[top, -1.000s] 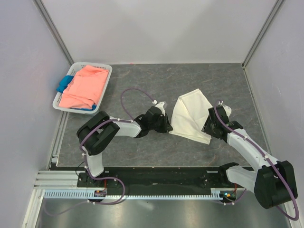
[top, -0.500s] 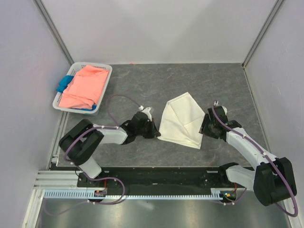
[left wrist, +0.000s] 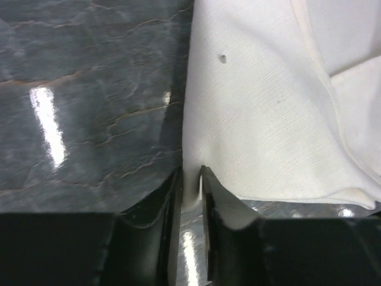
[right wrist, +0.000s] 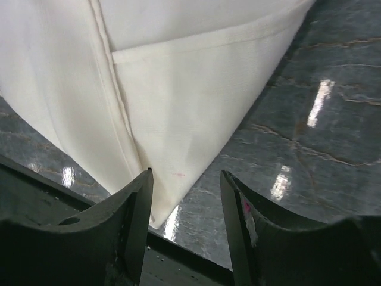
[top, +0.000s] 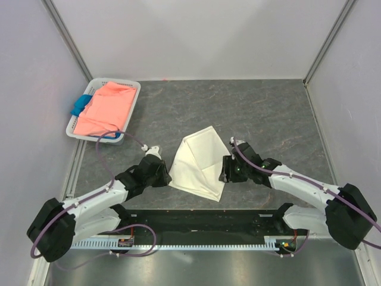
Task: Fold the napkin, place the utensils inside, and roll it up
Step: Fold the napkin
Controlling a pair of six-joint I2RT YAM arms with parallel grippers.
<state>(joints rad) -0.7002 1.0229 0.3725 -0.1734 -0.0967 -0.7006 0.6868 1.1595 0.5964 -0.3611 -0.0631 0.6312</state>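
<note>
The off-white napkin [top: 199,162] lies folded on the dark table, its layered hems showing in the right wrist view [right wrist: 178,107]. My left gripper [top: 165,176] is at its left edge; in the left wrist view the jaws [left wrist: 190,177] stand narrow, opening around that edge of the napkin [left wrist: 256,107]. My right gripper [top: 224,170] is at the napkin's right corner. Its fingers [right wrist: 186,176] stand open on either side of the corner tip, which rests on the table. The utensils are out of view.
A white basket [top: 132,89] at the back left holds a salmon-pink cloth [top: 107,110] and a blue cloth [top: 80,106]. Grey walls close in the table on three sides. The black arm rail [top: 202,220] runs along the near edge.
Both arms have swung left and toward the near edge, and the napkin has slid with them from right of centre to the near middle. The right jaws have widened slightly.
</note>
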